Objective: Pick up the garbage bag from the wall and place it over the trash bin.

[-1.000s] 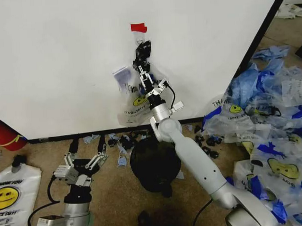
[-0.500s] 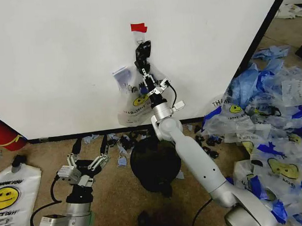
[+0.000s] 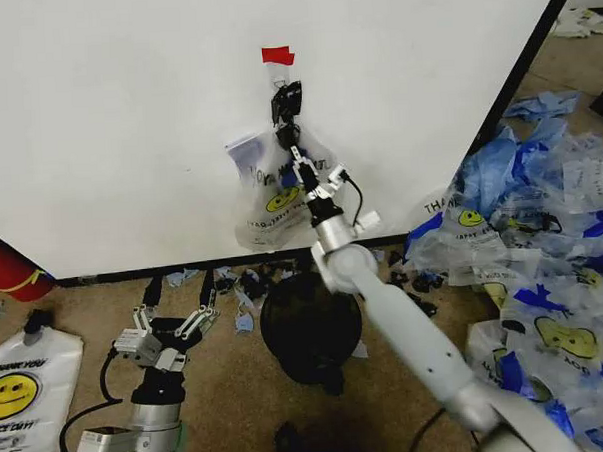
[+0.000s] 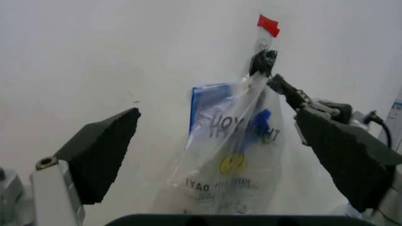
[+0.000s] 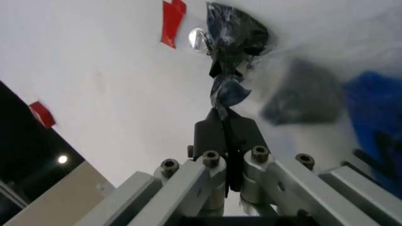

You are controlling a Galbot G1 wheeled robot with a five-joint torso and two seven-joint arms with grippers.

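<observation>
The garbage bag [image 3: 272, 192], clear plastic with a yellow smiley and blue strips, hangs on the white wall from a dark knotted handle [image 3: 286, 97] under a piece of red tape [image 3: 277, 55]. My right gripper [image 3: 296, 149] reaches up against the bag just below that knot. In the right wrist view its fingers [image 5: 224, 120] are shut on a thin strip of the bag's handle [image 5: 236, 33]. The trash bin [image 3: 311, 331], round black mesh, stands on the floor below the bag. My left gripper [image 3: 172, 322] hovers low to the bin's left, open, facing the bag [image 4: 234, 160].
A red cylinder [image 3: 8, 269] leans at the wall's left foot. A flat white smiley bag [image 3: 24, 398] lies at the front left. Heaped blue and clear bags [image 3: 543, 265] cover the floor on the right. Dark scraps [image 3: 242, 282] litter the wall's base.
My right gripper has slid a little down and to the right along the bag's handle, and its arm has swung rightward. The left gripper has barely shifted.
</observation>
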